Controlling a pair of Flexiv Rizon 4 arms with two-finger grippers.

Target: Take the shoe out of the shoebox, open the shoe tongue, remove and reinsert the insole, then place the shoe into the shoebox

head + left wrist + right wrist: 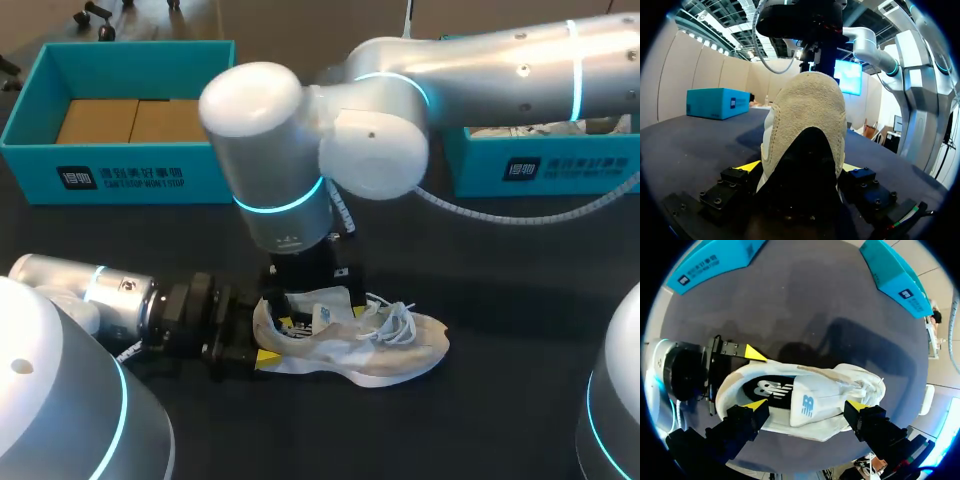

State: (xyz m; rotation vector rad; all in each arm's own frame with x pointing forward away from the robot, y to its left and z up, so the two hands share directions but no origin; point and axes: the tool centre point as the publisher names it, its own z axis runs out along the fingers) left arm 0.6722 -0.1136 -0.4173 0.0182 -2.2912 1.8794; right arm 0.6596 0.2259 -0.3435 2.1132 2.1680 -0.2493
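The cream and white shoe [390, 345] lies on its sole on the dark table, toe pointing right. Its heel [810, 115] sits between the fingers of my left gripper [262, 337], which comes in low from the left; both fingers press on the heel's sides. One left fingertip [755, 353] shows against the heel rim. My right gripper [806, 406] hangs open straight above the shoe [825, 390], its yellow tips spread over the shoe's opening. The dark insole [767, 388] lies inside, and the tongue [805, 405] stands over the opening.
A teal shoebox [120, 175] with brown card inside stands at the back left. A second teal box [540, 165] stands at the back right, under my right arm. White laces trail over the shoe's toe end.
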